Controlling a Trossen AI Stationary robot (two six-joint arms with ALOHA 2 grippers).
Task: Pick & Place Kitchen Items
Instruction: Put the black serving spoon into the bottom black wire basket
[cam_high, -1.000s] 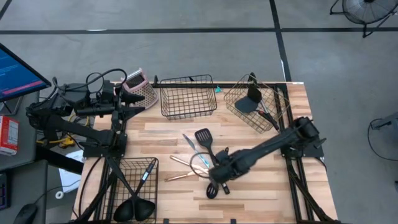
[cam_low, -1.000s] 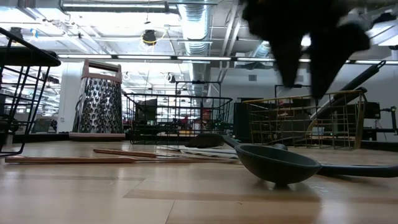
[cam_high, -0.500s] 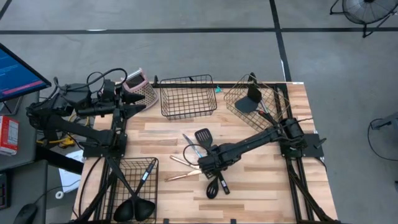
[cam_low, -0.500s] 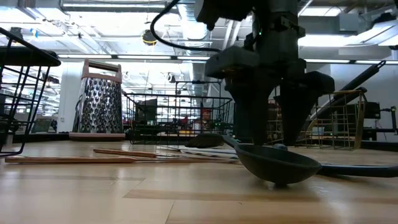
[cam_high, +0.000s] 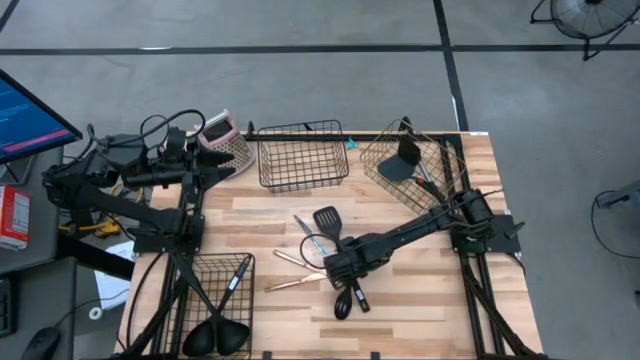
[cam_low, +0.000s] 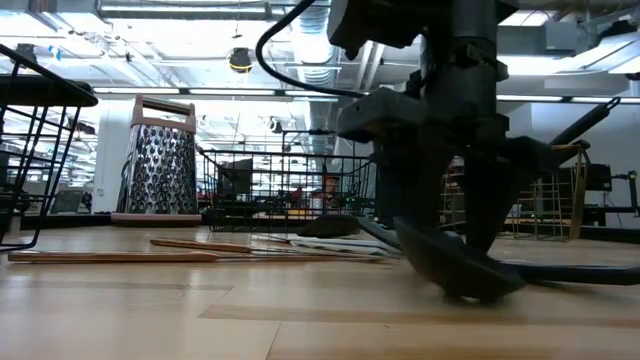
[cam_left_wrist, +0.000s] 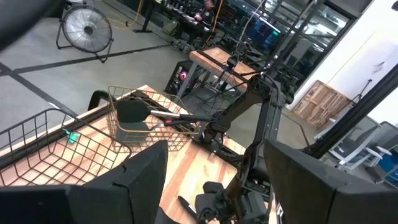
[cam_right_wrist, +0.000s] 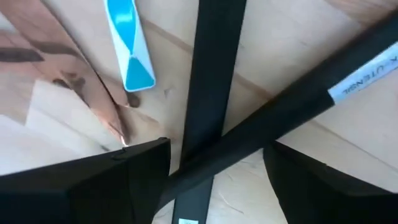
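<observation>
My right gripper (cam_high: 341, 270) is open and low over the loose utensils at the table's middle. Its fingers stand on either side of two crossed black handles (cam_right_wrist: 211, 93) (cam_right_wrist: 298, 118). A black slotted spoon lies tipped on the table under it. Beside it lie a silver-teal piece (cam_right_wrist: 127, 43), two slim copper pieces (cam_high: 292, 272) and a black slotted turner (cam_high: 327, 218). My left gripper (cam_left_wrist: 214, 199) waits open and empty at the far left, by the grater (cam_high: 226, 140). My right gripper comes from above, pointing down, with both crossed handles in the gap between its fingers. One finger (cam_right_wrist: 112, 180) meets the slanting handle (cam_right_wrist: 186, 177) at its inner edge. The spoon's bowl (cam_low: 470, 280) rests tilted on the table. The other finger's contact is hidden.
A black wire basket (cam_high: 303, 155) stands at the far middle. A copper wire basket (cam_high: 412, 172) at the far right holds a black spatula. Another black wire basket (cam_high: 222, 283) at the near left holds black ladles.
My right gripper has come down from well above the table onto the crossed handles, shifting a little toward the table's left edge. The slotted spoon's bowl, level half a second ago, has tipped onto its side.
</observation>
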